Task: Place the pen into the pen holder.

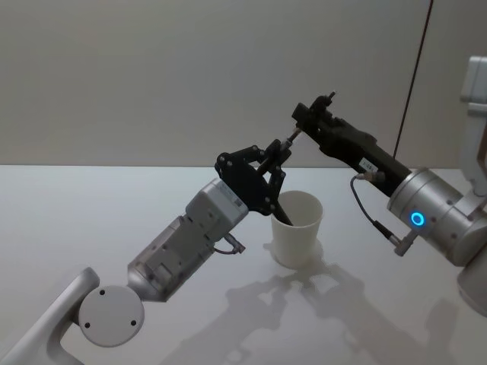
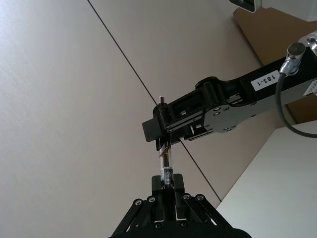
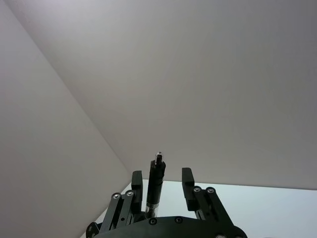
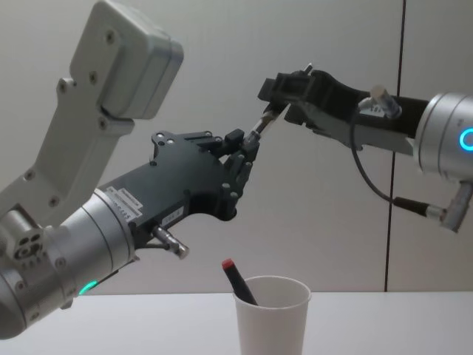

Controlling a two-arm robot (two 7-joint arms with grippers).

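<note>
So here's where we're at: both arms are up in the air above the worktop, with the pen held between them. The left end effector is clenched around the pen's lower part, and the pen's upper end runs up into the right end effector. From the right wrist view the right fingers look spread, with the pen standing in the gap between them, so we'd call that one released or close to it. Looks like a handover, though we can't tell which way it's going.

The pen holder, a white paper cup, sits on the worktop below both end effectors, closer under the left one. It already has one dark pen with a red tip leaning inside, poking out over the rim.

Progress-wise, we'd say the pen is picked up and roughly over the cup, but not in it yet. What's left: sort out which end effector keeps it, tip it more upright, bring it down over the cup's mouth and let go without knocking the light cup over.
</note>
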